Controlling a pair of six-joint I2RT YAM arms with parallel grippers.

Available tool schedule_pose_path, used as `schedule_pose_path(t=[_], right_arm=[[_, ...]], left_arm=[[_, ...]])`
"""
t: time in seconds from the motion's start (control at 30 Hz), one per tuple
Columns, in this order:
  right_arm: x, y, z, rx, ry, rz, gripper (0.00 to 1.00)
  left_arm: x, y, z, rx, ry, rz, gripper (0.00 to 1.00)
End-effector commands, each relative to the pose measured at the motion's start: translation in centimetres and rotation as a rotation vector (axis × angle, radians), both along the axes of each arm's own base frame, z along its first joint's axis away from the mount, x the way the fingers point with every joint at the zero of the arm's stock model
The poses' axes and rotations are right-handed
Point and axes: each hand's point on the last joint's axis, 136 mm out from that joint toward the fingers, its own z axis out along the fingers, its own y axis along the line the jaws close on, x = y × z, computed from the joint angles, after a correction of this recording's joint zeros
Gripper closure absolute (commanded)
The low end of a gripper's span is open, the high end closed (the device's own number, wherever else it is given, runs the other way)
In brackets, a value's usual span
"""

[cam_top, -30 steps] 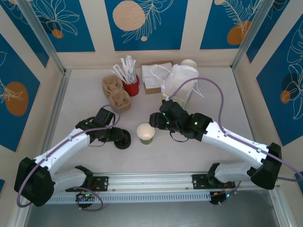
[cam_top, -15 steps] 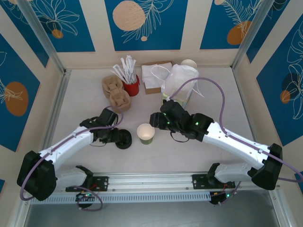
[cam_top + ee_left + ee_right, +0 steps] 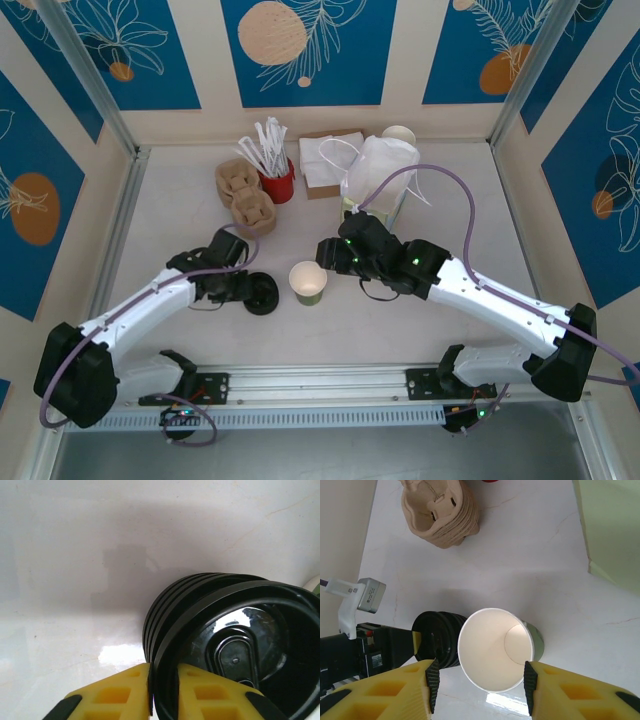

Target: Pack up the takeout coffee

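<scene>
The takeout coffee cup [image 3: 308, 282] stands upright and lidless on the white table, cream inside with a green lower band [image 3: 536, 639]. My right gripper [image 3: 330, 263] is open, its pads higher than the cup, not around its rim [image 3: 480, 676]. Just left of the cup is a low pile of black lids [image 3: 261, 294]. My left gripper [image 3: 247, 287] is shut on the rim of the top lid [image 3: 235, 645], one yellow finger [image 3: 120, 690] outside the rim and the other inside it.
At the back stand cardboard cup carriers [image 3: 246, 196], a red cup of white stirrers [image 3: 277, 182], a brown napkin box [image 3: 322, 162], a white bag [image 3: 381, 176] and a stack of cups [image 3: 398, 134]. The bag's green side [image 3: 615, 530] is close on the right.
My left gripper's fingers have closed onto the top lid's rim and the arm has shifted slightly. The right gripper and the cup have stayed where they were.
</scene>
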Motion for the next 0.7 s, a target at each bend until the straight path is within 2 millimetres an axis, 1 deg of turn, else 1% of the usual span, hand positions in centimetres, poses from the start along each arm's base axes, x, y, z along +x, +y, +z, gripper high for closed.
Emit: schedule_pose_path(t=[0.0, 0.17, 0.27, 0.4, 0.67], right_arm=[[-0.1, 0.3, 0.7, 0.037, 0.000, -0.006, 0.49], [-0.3, 0.8, 0.9, 0.057, 0.009, 0.014, 0.53], [-0.5, 1.5, 1.4, 0.073, 0.009, 0.045, 0.53], [-0.8, 2.8, 2.0, 0.078, 0.010, 0.092, 0.53], [-1.9, 6.8, 3.5, 0.086, -0.006, 0.212, 0.53]], left_arm=[[-0.1, 0.3, 1.4, 0.013, -0.024, 0.005, 0.85], [-0.3, 0.4, 2.3, 0.008, -0.036, 0.010, 0.86], [-0.3, 0.6, 3.3, 0.012, -0.048, 0.010, 0.86], [-0.1, 0.6, 5.8, 0.001, -0.076, 0.017, 0.87], [0.2, -0.4, 11.2, -0.049, -0.157, -0.001, 0.88]])
